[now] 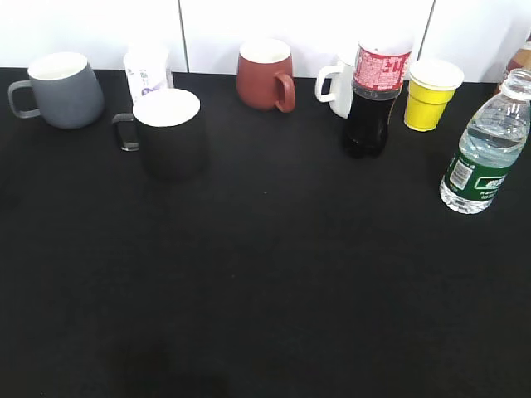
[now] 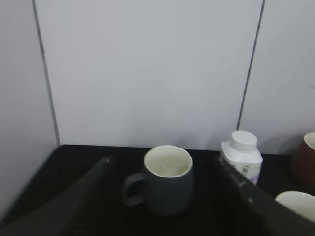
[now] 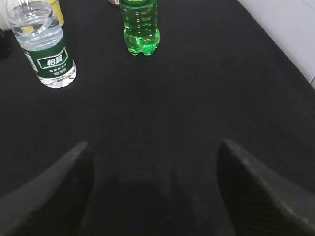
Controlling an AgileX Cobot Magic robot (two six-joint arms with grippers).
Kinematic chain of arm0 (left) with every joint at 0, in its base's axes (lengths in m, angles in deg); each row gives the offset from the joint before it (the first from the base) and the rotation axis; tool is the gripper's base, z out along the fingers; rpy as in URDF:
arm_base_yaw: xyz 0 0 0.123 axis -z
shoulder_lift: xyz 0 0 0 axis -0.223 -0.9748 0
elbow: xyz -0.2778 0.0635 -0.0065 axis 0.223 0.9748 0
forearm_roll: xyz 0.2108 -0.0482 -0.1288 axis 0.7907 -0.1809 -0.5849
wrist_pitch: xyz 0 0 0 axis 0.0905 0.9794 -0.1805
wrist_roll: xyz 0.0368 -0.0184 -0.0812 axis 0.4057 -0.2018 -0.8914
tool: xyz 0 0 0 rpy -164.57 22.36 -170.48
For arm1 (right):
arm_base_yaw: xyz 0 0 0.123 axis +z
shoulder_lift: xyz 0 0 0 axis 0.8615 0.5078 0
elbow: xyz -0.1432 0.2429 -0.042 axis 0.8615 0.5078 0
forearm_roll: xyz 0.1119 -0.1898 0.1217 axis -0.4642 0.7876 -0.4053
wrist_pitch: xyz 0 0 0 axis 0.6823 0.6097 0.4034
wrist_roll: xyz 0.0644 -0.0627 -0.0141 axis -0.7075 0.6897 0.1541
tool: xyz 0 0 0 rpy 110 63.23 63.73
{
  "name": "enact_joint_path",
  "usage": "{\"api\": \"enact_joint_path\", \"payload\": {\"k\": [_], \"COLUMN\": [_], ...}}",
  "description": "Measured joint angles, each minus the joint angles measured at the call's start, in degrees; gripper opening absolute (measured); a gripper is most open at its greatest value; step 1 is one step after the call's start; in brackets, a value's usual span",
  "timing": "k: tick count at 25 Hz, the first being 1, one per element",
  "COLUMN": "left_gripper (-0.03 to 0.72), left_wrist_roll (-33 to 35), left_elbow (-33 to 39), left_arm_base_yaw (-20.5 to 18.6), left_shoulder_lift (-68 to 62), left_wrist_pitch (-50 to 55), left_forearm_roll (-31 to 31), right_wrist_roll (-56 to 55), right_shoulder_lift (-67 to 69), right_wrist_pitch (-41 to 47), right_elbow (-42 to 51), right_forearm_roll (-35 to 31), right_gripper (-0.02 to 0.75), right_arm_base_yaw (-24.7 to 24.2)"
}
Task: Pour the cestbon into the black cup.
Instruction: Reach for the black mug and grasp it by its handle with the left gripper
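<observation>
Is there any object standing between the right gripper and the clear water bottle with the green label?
Nothing visible does. The right gripper is open, and only bare black table lies between it and the clear ribbed water bottle. The bright green bottle stands off to the side.

Cestbon [image 1: 485, 153] – clear ribbed plastic; black cup [image 1: 172, 137] – matt; table [image 1: 265, 290] – matt.

cestbon [image 1: 485, 149]: clear plastic, green label with white lettering
black cup [image 1: 170, 133]: matte black outside, white inside
grey mug [image 2: 166, 180], ahead of the left gripper [image 2: 162, 196]: slate grey, cream inside
red-brown mug [image 1: 264, 75]: brick red
cola bottle [image 1: 373, 95]: dark liquid, red label
paper cup [image 1: 431, 93]: yellow
green bottle [image 3: 140, 24], ahead of the right gripper [image 3: 152, 191]: bright translucent green
table [image 1: 265, 290]: black
</observation>
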Motion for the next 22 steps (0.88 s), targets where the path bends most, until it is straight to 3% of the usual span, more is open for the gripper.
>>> {"api": "enact_joint_path", "payload": {"k": [5,10,16,22], "left_gripper": [0.459,0.459,0.459,0.459], "left_wrist_roll": [-0.16,-6.27,-6.66,-6.71], "left_elbow": [13.1,12.14,2.99,-1.21], "left_arm_base_yaw": [12.73,14.82,14.82,14.13], "left_shoulder_lift": [-20.55,-45.12,-57.48,-60.81], "left_wrist_pitch": [-31.08,-56.32,-58.23,-58.23], "left_forearm_roll": [-2.24,0.13,0.8,2.82], "right_wrist_roll": [0.0,0.0,0.0,0.0], "right_shoulder_lift": [0.0,0.0,0.0,0.0], "right_wrist_pitch": [0.0,0.0,0.0,0.0], "right_elbow": [0.0,0.0,0.0,0.0], "right_forearm_roll": [0.0,0.0,0.0,0.0], "right_gripper": [0.591,0.591,0.591,0.591], "right_arm_base_yaw": [0.0,0.0,0.0,0.0]}}
